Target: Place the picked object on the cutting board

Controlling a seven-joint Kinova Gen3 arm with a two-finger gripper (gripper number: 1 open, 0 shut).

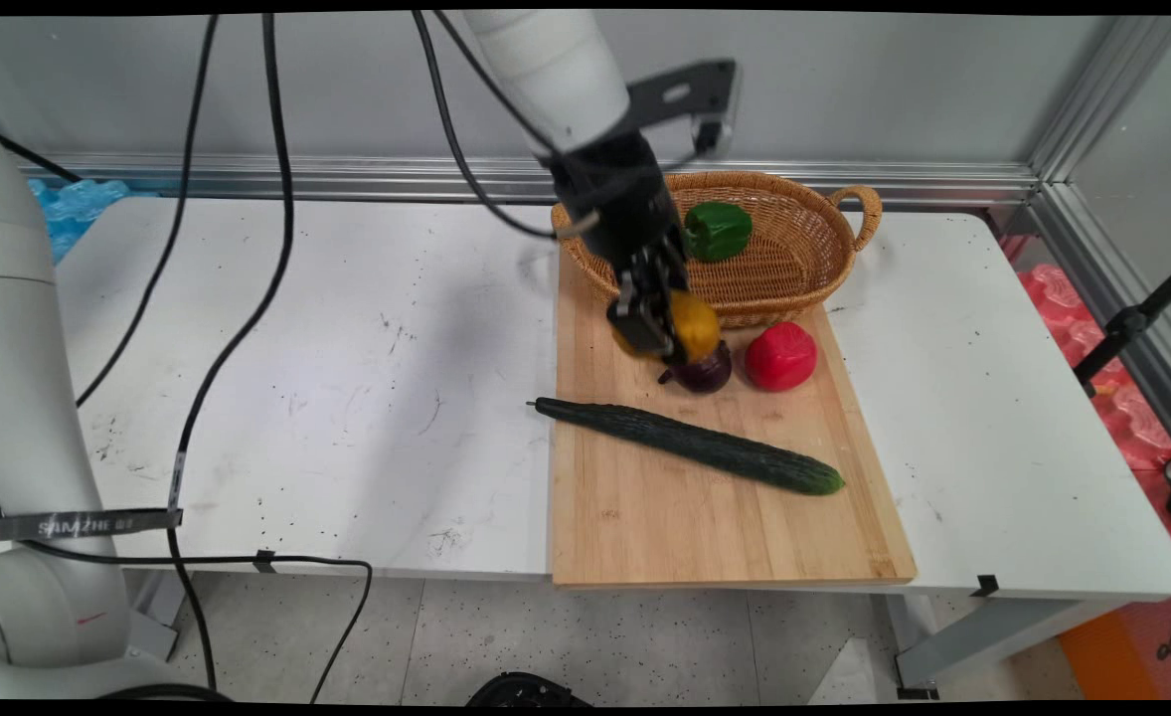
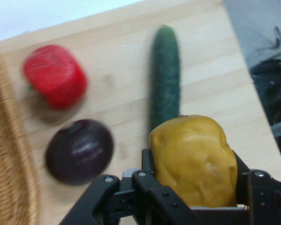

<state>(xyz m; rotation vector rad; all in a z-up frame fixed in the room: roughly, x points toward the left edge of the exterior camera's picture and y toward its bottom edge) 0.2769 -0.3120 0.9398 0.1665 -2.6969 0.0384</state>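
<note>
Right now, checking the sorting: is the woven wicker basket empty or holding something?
Holding something: one green bell pepper lies inside the woven wicker basket.

The black two-finger gripper [image 1: 657, 333] is gripping a lumpy yellow-orange pepper [image 2: 194, 159]. A round dark purple onion [image 2: 78, 151] is showing faint pale streaks. The blocky red pepper [image 1: 780, 355] is looking plain red, and the long cucumber [image 1: 690, 445] dark green. The glossy green pepper [image 1: 717, 231] is lying in the woven tan wicker basket [image 1: 804, 261]. The pale wooden cutting board [image 1: 705, 527] is showing light grain stripes.
</note>
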